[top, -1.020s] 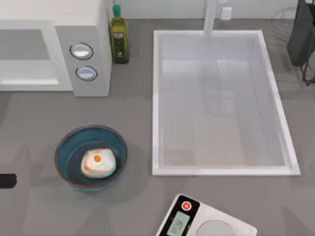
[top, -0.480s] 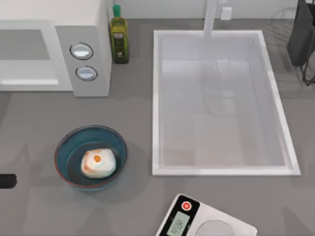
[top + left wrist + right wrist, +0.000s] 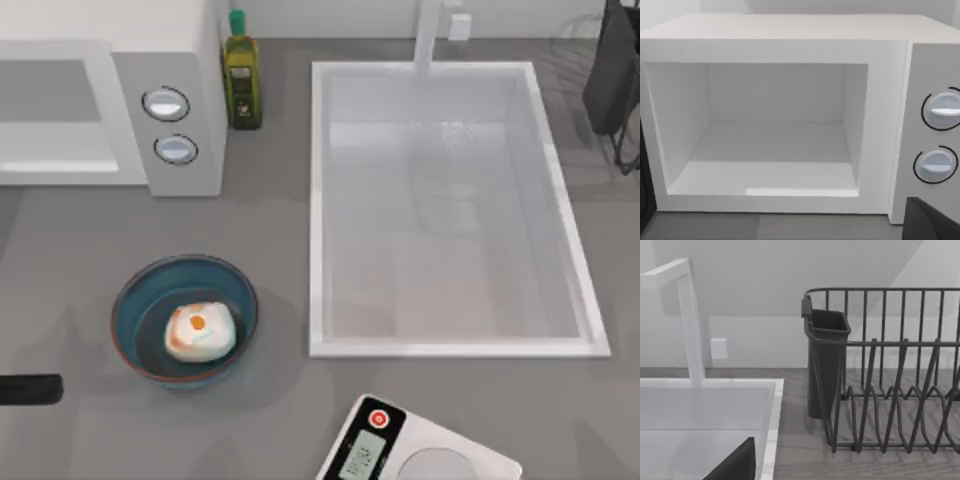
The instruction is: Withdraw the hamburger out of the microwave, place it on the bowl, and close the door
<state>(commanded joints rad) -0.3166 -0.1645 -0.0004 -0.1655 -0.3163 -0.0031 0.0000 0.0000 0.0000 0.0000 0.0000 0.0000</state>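
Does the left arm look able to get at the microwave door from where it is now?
Hard to say. The door itself is mostly out of view, past the top view's left edge. The microwave stands open and empty straight ahead of the left wrist camera, nothing between, so probably yes with a sideways move.

top view: overhead, slanting down on the tabletop [image 3: 270, 230].
left wrist view: close, level, facing the microwave [image 3: 790, 45], shared with top.
right wrist view: low, facing sink [image 3: 710, 405] corner and dish rack [image 3: 890, 370].
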